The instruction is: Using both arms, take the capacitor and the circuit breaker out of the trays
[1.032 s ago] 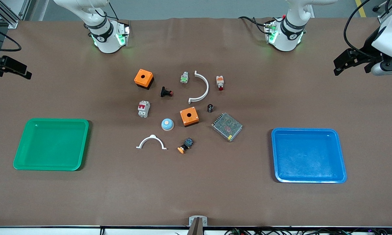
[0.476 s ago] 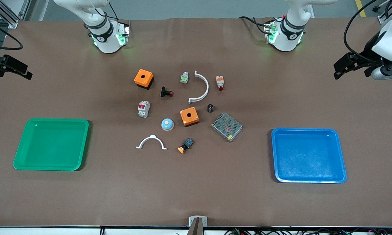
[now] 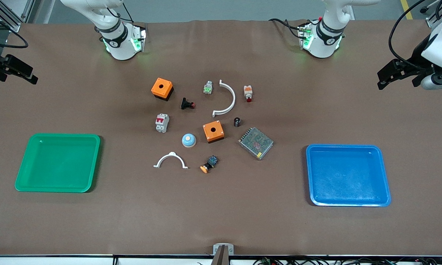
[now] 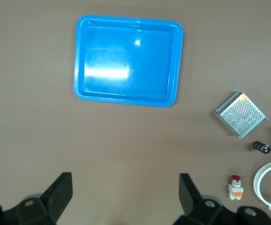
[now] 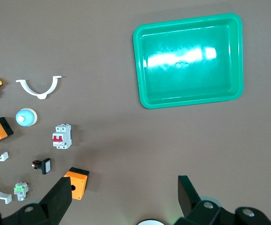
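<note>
The capacitor (image 3: 237, 122), a tiny black cylinder, lies on the brown table beside the metal mesh box (image 3: 255, 142); it also shows in the left wrist view (image 4: 261, 147). The breaker (image 3: 162, 122), a pale block with a red lever, lies toward the right arm's end of the cluster; it also shows in the right wrist view (image 5: 62, 136). My left gripper (image 3: 384, 78) hangs high over the left arm's end of the table, open and empty (image 4: 125, 187). My right gripper (image 3: 26, 73) hangs high over the other end, open and empty (image 5: 124, 190).
A green tray (image 3: 59, 188) lies at the right arm's end, a blue tray (image 3: 347, 201) at the left arm's end. Two orange boxes (image 3: 162, 88) (image 3: 213, 131), two white arcs (image 3: 226, 97) (image 3: 170, 161), a blue dome (image 3: 188, 140) and several small buttons fill the cluster.
Both grippers have shifted slightly above their ends of the table. Nothing on the table has moved.
</note>
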